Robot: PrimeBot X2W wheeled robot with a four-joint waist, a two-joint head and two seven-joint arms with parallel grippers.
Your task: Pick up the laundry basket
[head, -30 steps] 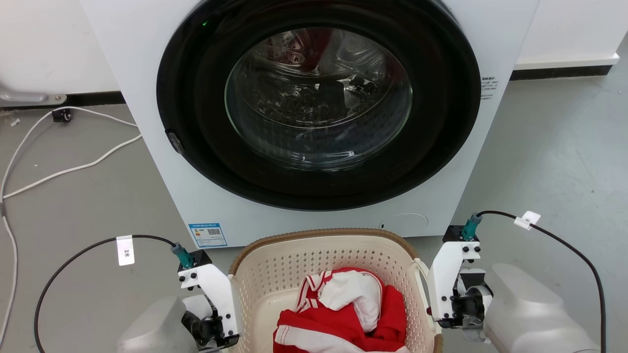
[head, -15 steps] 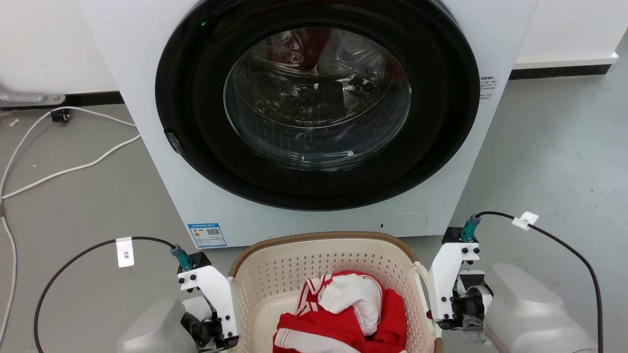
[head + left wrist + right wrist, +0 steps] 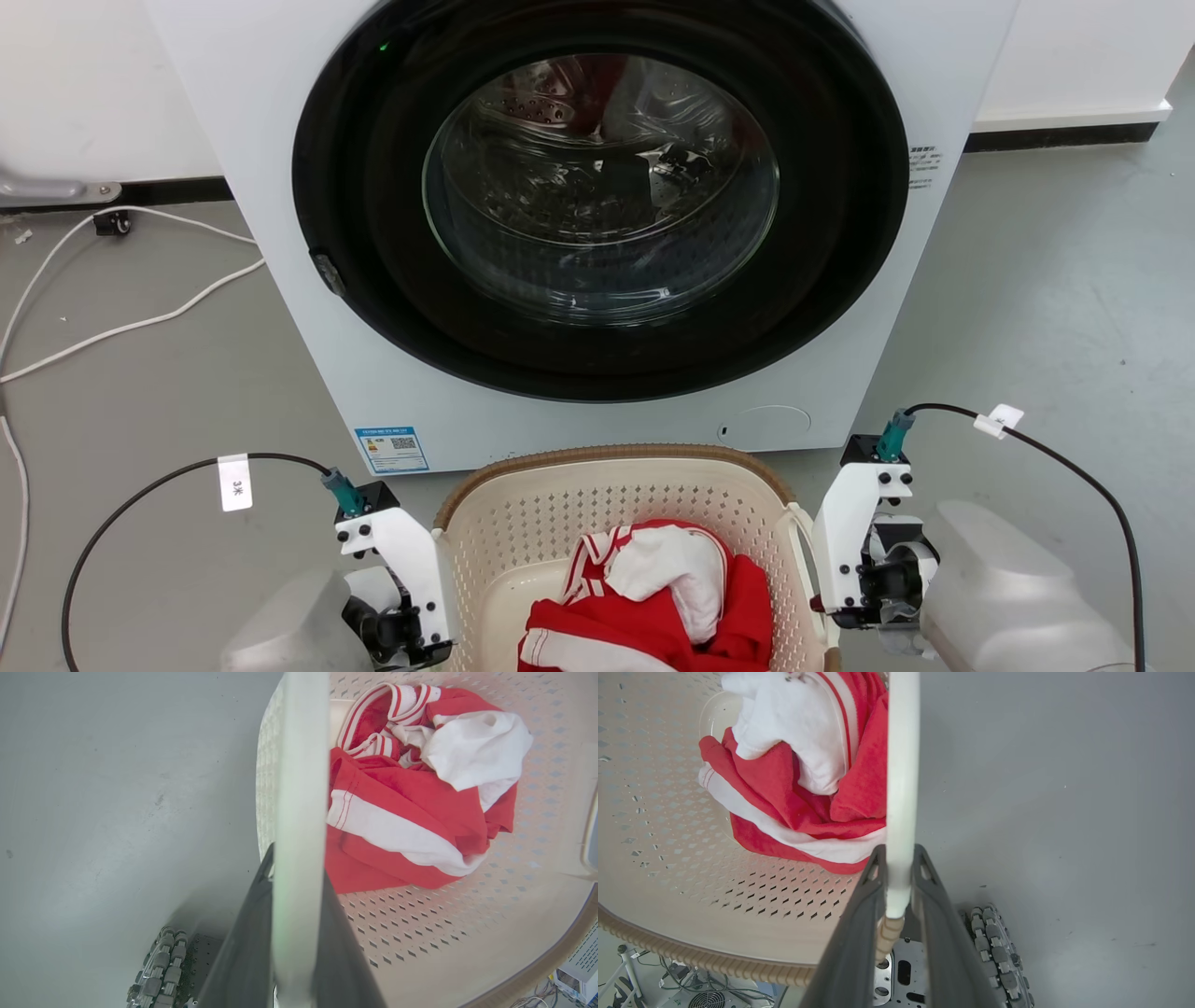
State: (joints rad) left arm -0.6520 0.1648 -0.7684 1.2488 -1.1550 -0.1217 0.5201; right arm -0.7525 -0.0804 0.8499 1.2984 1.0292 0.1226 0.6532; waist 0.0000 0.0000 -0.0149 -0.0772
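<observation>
The laundry basket (image 3: 607, 455), cream and perforated with a brown woven-look rim, sits at the bottom centre of the head view between my two arms. It holds red and white clothes (image 3: 653, 588). My left gripper (image 3: 297, 868) is shut on the basket's white left handle (image 3: 299, 788). My right gripper (image 3: 899, 851) is shut on the white right handle (image 3: 902, 765). Both wrist views look down past the handles into the basket wall (image 3: 420, 933) (image 3: 668, 849). In the head view the wrist camera mounts hide the fingers. I cannot tell whether the basket touches the floor.
A white washing machine (image 3: 280, 280) with its round glass door shut stands right behind the basket. White cables (image 3: 140, 322) lie on the grey floor at the left. My base's wheels (image 3: 994, 952) (image 3: 163, 970) are out beyond the basket's left and right sides.
The head camera has shifted slightly. The basket and both grippers sit a little lower in the picture relative to the washing machine. Both grips are unchanged.
</observation>
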